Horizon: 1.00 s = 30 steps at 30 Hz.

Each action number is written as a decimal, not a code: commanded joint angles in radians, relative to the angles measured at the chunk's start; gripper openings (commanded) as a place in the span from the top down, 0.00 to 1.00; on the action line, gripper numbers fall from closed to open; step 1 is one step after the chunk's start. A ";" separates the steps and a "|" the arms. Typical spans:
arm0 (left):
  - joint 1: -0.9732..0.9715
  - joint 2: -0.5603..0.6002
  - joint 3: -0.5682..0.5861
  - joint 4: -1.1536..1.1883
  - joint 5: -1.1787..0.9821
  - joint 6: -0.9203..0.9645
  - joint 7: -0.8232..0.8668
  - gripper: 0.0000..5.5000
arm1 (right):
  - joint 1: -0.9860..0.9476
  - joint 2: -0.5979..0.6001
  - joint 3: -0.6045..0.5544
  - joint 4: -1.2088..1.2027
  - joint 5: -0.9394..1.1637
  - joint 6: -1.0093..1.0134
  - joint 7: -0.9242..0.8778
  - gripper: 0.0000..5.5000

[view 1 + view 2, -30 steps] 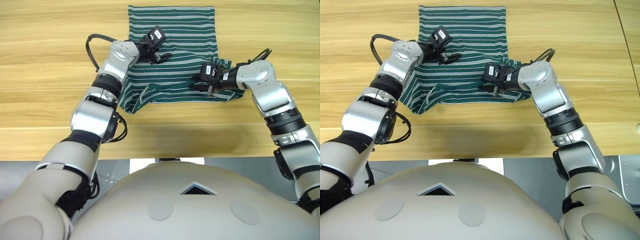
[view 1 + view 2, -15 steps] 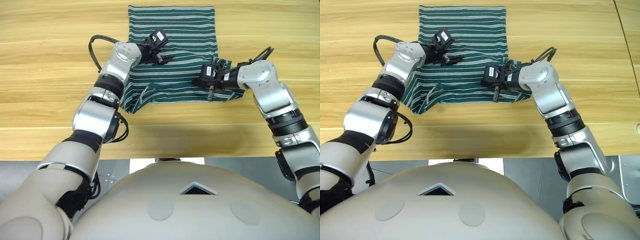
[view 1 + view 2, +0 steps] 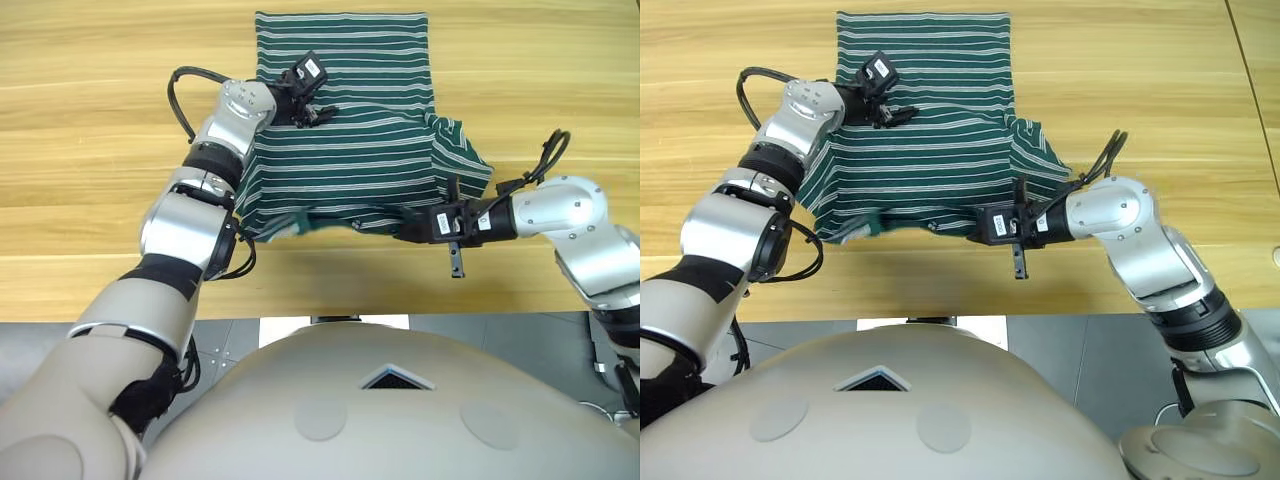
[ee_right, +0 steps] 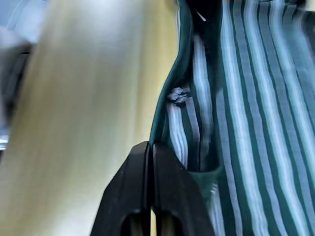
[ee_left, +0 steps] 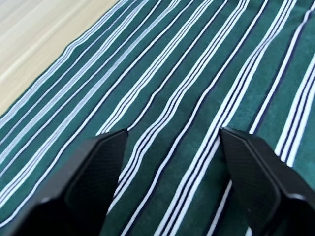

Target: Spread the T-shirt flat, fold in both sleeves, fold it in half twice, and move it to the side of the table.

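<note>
Green striped T-shirt (image 3: 350, 150) spread on the wooden counter (image 3: 100, 100), far edge flat and square, near collar end rumpled close to the counter's front edge. Right gripper (image 4: 151, 145) clamped on that collar end, cloth pinched between closed fingers. Left gripper (image 3: 322, 112) over the shirt's left side towards the far end, fingers parted, low over the stripes; touching or just above, cannot tell. Right sleeve (image 3: 462, 152) bunched beside the body of the shirt.
</note>
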 commanded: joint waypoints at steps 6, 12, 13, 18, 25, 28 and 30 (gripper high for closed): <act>-0.020 0.012 0.002 0.018 0.026 -0.005 0.007 0.39 | 0.005 0.001 0.005 0.092 0.038 -0.053 0.041 0.83; 0.075 0.093 0.057 -0.299 -0.059 0.023 -0.097 0.39 | 0.029 -0.054 -0.062 0.031 0.247 -0.015 0.183 0.64; 0.130 0.133 0.086 -0.457 -0.096 0.065 -0.127 0.39 | 0.027 -0.055 -0.092 0.027 0.298 -0.002 0.198 0.60; 0.475 0.228 0.396 -1.129 -0.312 0.462 -0.035 0.39 | -0.043 0.019 -0.217 0.128 0.369 0.053 0.076 0.45; 1.183 0.022 0.712 -1.780 -0.532 0.924 0.149 0.39 | -0.043 0.068 -0.371 0.179 0.451 0.113 -0.059 0.45; 1.340 -0.038 0.745 -1.882 -0.577 0.961 0.183 0.39 | 0.019 0.055 -0.448 0.160 0.493 0.116 -0.069 0.45; 1.399 -0.054 0.736 -1.927 -0.570 0.951 0.214 0.39 | 0.067 0.048 -0.493 0.136 0.514 0.120 -0.078 0.45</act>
